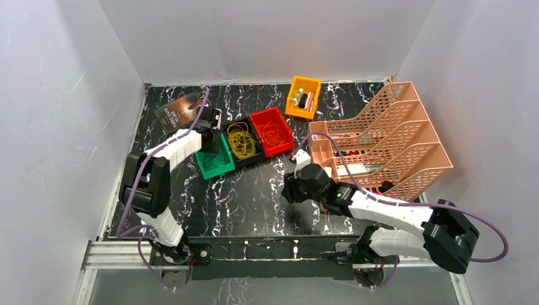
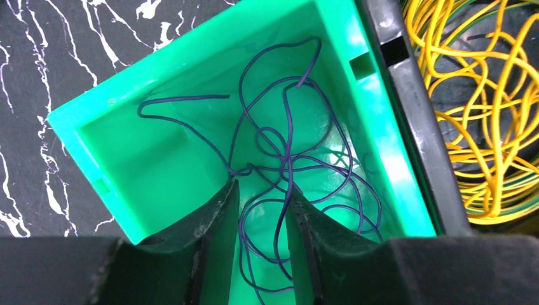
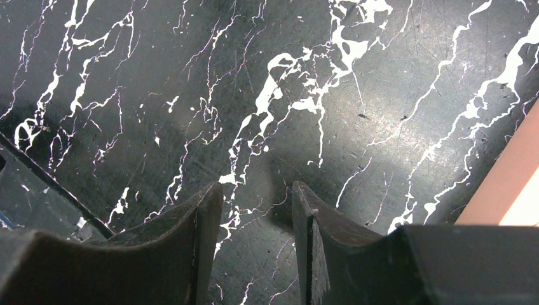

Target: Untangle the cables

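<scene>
marbled table (image 1: pixel 254 197). green bin (image 2: pixel 159 146) held purple cables (image 2: pixel 289 146); yellow cables (image 2: pixel 483 95) lay in black bin (image 2: pixel 413 95) alongside. left gripper (image 2: pixel 260 190) stood narrowly parted, purple strands loose between jaws. right gripper (image 3: pixel 257 187) parted, empty, over table.

The bench (image 1: pixel 254 197) is black, veined white like marble — a green bin (image 2: pixel 159 159) with purple cable (image 2: pixel 289 136), a black bin (image 2: pixel 413 114) with yellow cables (image 2: pixel 483 95), a red bin (image 1: pixel 280 150) with orange cables (image 1: pixel 273 133).
</scene>
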Robot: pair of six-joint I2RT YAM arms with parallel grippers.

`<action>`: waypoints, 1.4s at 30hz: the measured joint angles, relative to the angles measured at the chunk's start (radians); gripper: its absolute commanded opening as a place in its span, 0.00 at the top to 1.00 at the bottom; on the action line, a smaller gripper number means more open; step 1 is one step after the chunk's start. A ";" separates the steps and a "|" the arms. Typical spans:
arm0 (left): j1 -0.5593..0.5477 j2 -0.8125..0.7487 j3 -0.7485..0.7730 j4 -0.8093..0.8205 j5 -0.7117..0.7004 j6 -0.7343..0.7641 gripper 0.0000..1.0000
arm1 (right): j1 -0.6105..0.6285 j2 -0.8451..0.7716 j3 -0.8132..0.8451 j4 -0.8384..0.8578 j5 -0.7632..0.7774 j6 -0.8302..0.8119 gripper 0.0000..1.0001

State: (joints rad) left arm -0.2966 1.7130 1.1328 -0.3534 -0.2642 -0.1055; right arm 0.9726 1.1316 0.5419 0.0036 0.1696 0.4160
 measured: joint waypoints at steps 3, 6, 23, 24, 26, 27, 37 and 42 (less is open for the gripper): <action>0.000 -0.024 0.000 -0.003 0.007 -0.006 0.59 | 0.000 0.000 0.000 -0.001 0.000 0.000 0.48; 0.000 -0.054 0.002 -0.007 0.017 -0.011 0.55 | 0.000 0.000 0.000 -0.001 0.000 0.000 0.48; 0.000 -0.314 -0.046 0.015 0.143 -0.057 0.42 | 0.000 -0.074 0.000 -0.008 0.042 -0.002 0.47; 0.000 -0.318 -0.048 0.009 0.150 -0.062 0.44 | 0.000 -0.076 0.000 -0.008 0.043 -0.002 0.47; 0.000 -0.318 -0.051 0.001 0.170 -0.071 0.47 | 0.000 -0.076 0.000 -0.009 0.045 -0.001 0.47; 0.000 -0.318 -0.059 -0.002 0.179 -0.072 0.48 | 0.000 -0.076 0.000 -0.010 0.045 -0.001 0.47; 0.000 -0.272 -0.097 -0.074 0.220 -0.043 0.58 | -0.002 -0.063 0.000 -0.009 0.037 0.000 0.47; 0.000 -0.201 -0.095 -0.082 0.216 -0.025 0.67 | -0.002 -0.062 0.000 -0.009 0.037 0.000 0.47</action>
State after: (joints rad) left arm -0.2966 1.5124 1.0374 -0.4355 -0.0483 -0.1303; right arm 0.9707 1.0695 0.5419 -0.0051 0.2070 0.4160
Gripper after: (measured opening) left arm 0.390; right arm 0.530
